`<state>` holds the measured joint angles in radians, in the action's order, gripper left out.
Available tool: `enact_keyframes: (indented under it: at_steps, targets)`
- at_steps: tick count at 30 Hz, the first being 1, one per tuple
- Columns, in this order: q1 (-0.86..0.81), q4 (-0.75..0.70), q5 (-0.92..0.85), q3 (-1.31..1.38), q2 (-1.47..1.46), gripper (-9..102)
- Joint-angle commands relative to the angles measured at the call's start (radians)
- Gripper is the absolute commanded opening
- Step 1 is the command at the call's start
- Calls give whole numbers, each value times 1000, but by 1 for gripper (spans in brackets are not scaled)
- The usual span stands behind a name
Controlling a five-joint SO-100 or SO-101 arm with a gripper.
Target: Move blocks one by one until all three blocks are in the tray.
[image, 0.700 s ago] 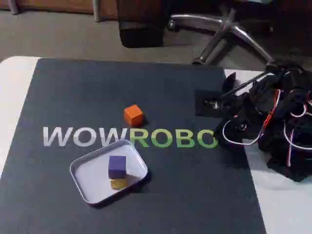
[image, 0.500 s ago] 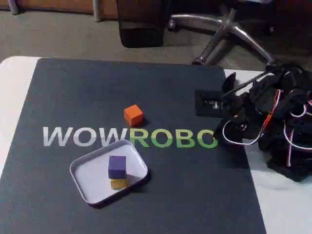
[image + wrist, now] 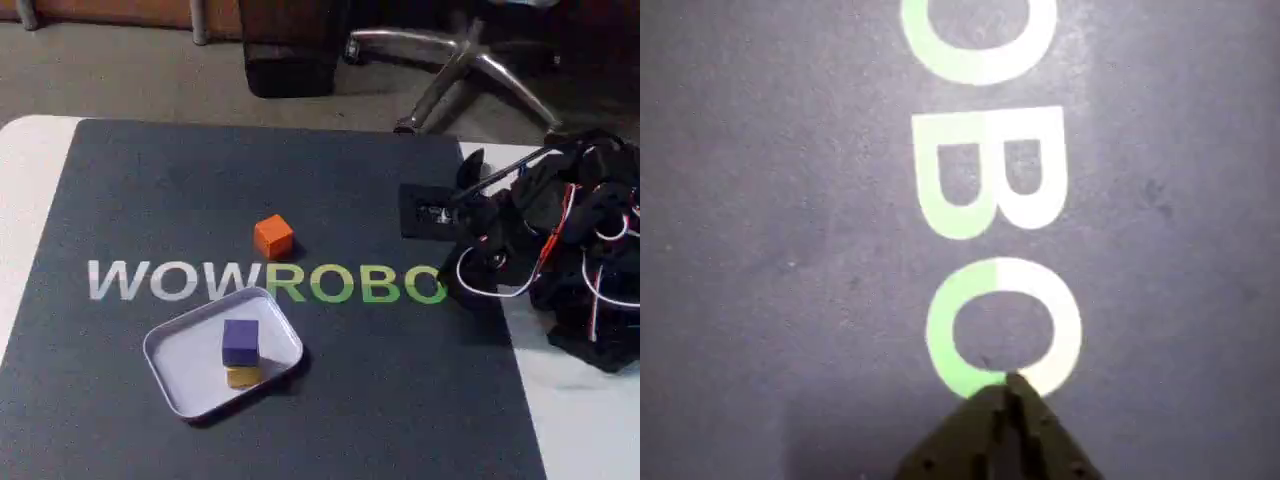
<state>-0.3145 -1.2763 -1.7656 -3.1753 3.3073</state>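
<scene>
The tray lies on the dark mat toward its front edge in the fixed view, left of centre, below the "WOWROBO" lettering. Inside, the purple block sits atop the yellow block, hiding most of it. The orange block rests on the mat just above the lettering, apart from the tray. At the mat's right edge the folded arm is a dark tangle. In the wrist view the gripper, cut off by the bottom edge, has its jaws pressed together, empty, over a green "O".
</scene>
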Motion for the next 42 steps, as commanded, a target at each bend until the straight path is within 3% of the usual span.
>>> enact_keyframes:
  at_steps: [1,29,42]
  targets:
    - [-6,-12,-5,5,2,-5]
    - [-92,-12,-6,5,2,-5]
    - [-38,-14,-21,5,2,-5]
